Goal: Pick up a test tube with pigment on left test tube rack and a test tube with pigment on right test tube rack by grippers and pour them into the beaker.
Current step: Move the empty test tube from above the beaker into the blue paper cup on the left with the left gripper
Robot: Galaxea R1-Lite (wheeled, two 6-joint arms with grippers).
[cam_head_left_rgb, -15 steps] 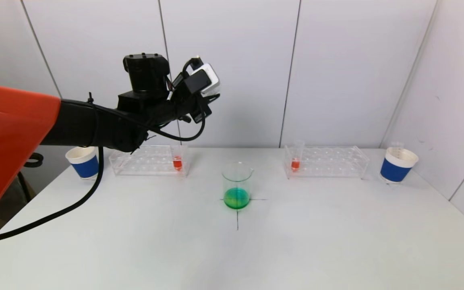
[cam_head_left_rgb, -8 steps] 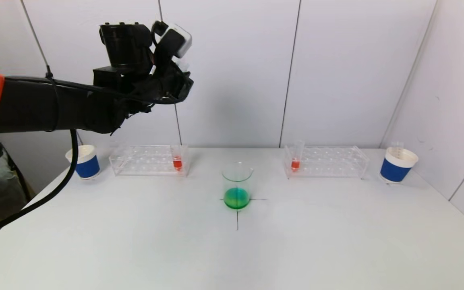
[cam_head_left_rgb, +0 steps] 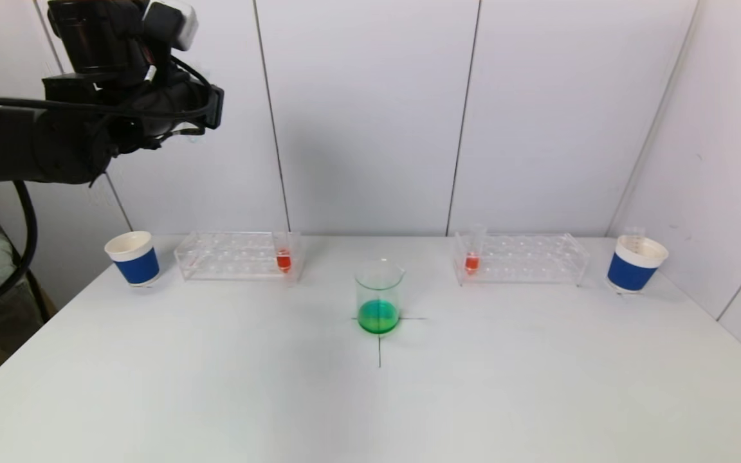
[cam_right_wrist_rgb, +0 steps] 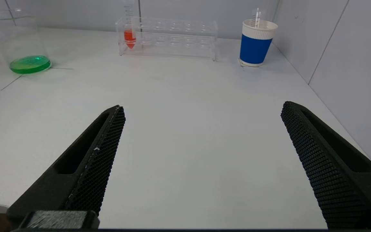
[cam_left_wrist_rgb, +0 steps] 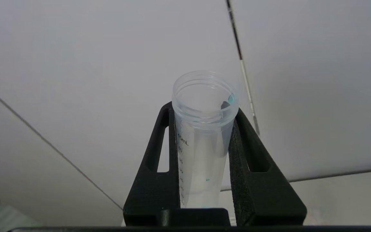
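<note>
The left gripper (cam_left_wrist_rgb: 204, 141), clamped on an emptied clear graduated test tube (cam_left_wrist_rgb: 203, 138), has risen up and leftward since a second ago, uncovering the clear left rack (cam_head_left_rgb: 235, 256). The glass beaker (cam_head_left_rgb: 379, 296) of green liquid sits centre. The right gripper (cam_right_wrist_rgb: 201, 154), out of head view, gapes wide, near the table's front, well short of the clear right rack (cam_right_wrist_rgb: 167, 38). Each rack holds an orange-filled tube (cam_head_left_rgb: 283, 252).

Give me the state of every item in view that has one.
Left gripper: shut on clear empty test tube, raised high.
Right gripper: open, empty.
Glass beaker: upright, green liquid inside.
Left-rack tube: upright, red pigment.
Right-rack tube: upright, red pigment.
</note>
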